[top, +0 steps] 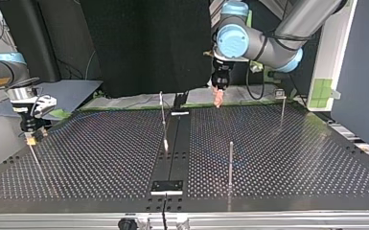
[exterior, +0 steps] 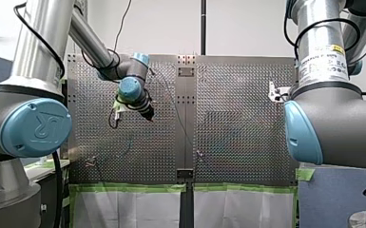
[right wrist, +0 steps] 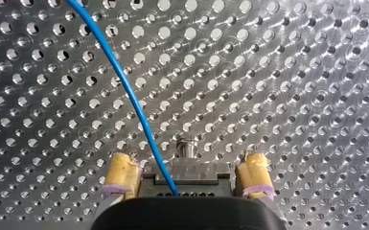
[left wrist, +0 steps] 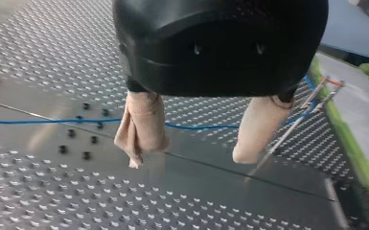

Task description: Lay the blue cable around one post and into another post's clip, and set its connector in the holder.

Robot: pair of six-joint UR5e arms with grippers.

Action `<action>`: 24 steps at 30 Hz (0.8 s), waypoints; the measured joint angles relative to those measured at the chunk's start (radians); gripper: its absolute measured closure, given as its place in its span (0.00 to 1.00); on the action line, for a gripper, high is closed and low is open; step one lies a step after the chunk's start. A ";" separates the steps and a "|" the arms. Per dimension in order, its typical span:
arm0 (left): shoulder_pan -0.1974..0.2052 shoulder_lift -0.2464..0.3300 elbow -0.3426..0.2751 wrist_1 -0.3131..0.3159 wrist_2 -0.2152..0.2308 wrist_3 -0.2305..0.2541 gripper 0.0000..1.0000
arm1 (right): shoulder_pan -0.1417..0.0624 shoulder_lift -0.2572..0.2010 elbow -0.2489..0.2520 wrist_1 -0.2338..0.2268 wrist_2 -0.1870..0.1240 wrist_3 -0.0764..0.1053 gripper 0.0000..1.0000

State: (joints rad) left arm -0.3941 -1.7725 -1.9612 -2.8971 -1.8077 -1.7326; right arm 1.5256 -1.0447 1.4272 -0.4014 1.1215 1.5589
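Blue cable (right wrist: pixel 133 98): one end runs into the connector at my right gripper. The span crosses the perforated table (top: pixel 100 158), passes under my left gripper and reaches the fork-topped post (left wrist: pixel 294 120) just past that gripper's outer finger. I can't tell whether it's seated in the fork or only leaning on it.

Top view, by table clock:
- My left gripper (left wrist: pixel 188 159) is at 12 o'clock, hovering off the plate. Its beige fingers are spread wide with nothing between them, and the cable runs across the gap below.
- My right gripper (right wrist: pixel 188 166) is at 9 o'clock, low over the plate. Its yellow pads are clamped on both sides of the dark connector (right wrist: pixel 191 181).
- The tall post (top: pixel 230 160) is at about 5 o'clock from centre, bare, with no cable on it.
- A small round stud (right wrist: pixel 187 146) sits just ahead of the connector.

My read is that the step in hand is the left grab on the mid-span, with routing not yet started.

To do it well:
- Drop the left gripper straight down so the cable sits centred between the pads, not at a fingertip edge.
- Close lightly so the cable can slide during the wrap.
- Keep the right arm fixed as the anchor, with mild tension and no pull on the connector joint.
- Stay clear of the fork post on descent, since the outer finger is close to it.
- Carry the cable low around the post so it can't ride over the top.
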 joint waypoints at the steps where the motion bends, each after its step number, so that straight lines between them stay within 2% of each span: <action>1: 0.000 -0.006 -0.006 0.007 0.000 0.001 0.00 | 0.001 0.000 0.000 0.000 0.000 0.000 0.02; 6: -0.003 -0.040 -0.047 0.047 0.000 0.009 0.00 | 0.001 0.000 0.000 0.002 0.000 0.000 0.02; 14: -0.012 -0.050 -0.128 0.128 0.000 0.009 0.00 | 0.001 0.000 0.000 0.004 -0.001 0.000 0.02; 24: -0.030 -0.049 -0.222 0.222 0.000 -0.026 0.00 | 0.001 0.000 0.000 0.004 0.000 0.000 0.02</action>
State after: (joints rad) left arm -0.4237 -1.8218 -2.1833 -2.6749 -1.8077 -1.7587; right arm 1.5268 -1.0443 1.4273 -0.3975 1.1214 1.5589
